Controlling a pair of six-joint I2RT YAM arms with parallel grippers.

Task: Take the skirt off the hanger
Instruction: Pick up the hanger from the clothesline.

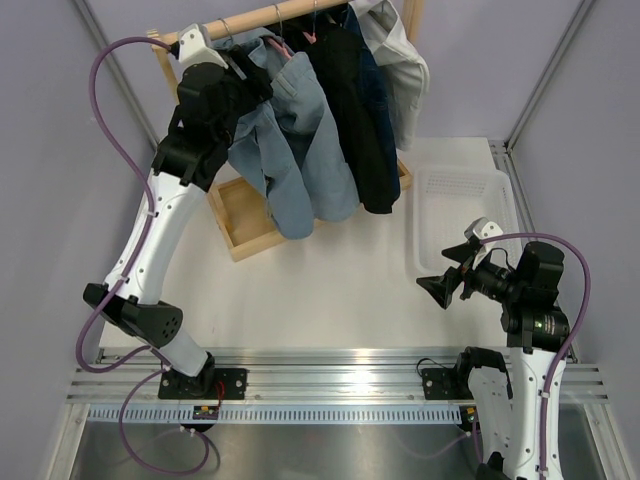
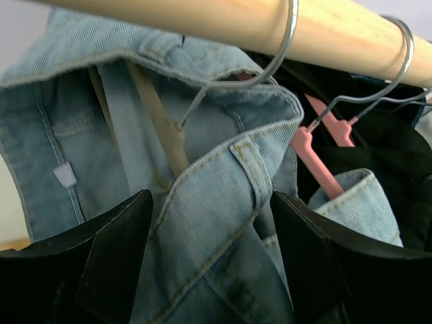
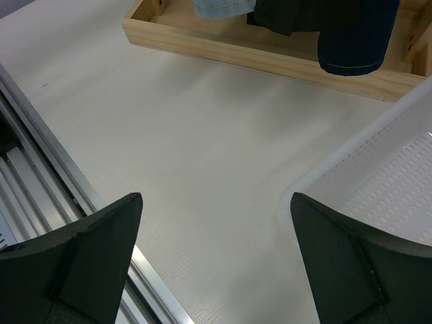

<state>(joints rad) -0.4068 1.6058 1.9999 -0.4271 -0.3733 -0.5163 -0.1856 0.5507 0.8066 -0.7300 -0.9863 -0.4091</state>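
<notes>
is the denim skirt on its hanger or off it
On. The denim skirt hangs by its waistband over the hanger, whose wire hook loops over the wooden rail.

A black garment, a dark navy garment and a pale grey shirt are hung from a round wooden rail above a shallow wooden tray base. A white perforated plastic basket is set just beside that base on the white table.
</notes>
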